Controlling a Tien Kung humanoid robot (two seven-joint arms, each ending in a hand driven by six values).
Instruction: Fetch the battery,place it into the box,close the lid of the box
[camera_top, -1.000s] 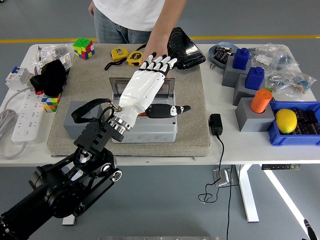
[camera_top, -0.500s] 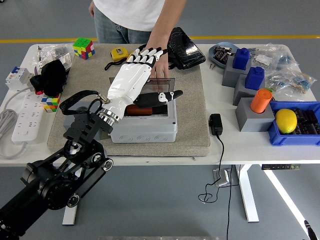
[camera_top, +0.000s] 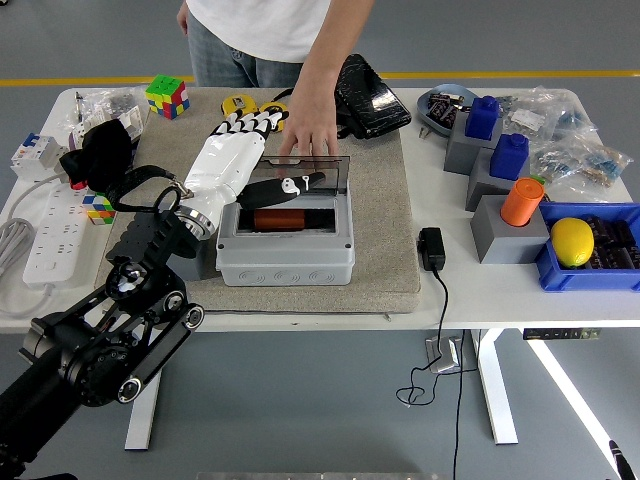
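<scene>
The orange-and-black cylindrical battery (camera_top: 282, 219) lies inside the grey plastic box (camera_top: 286, 249) at centre frame, long axis running left to right across the picture. The box's tinted transparent lid (camera_top: 325, 170) stands raised along the far edge, toward the top of the frame, not yet lowered over the opening. A person's hand (camera_top: 309, 142) rests on the lid's upper edge from the far side. The white left robot hand (camera_top: 247, 155) lies just left of the box opening and extends toward the upper right; its fingers are extended and relaxed, holding nothing, with the dark thumb (camera_top: 283, 187) reaching rightward over the opening's far rim, below and left of the lid. Judged from this layout, closing calls for drawing the lid toward the bottom of the frame. Only the left arm is visible, so it is the nearer. Box and grey felt mat (camera_top: 380, 240) rest on the white table (camera_top: 480, 290).
</scene>
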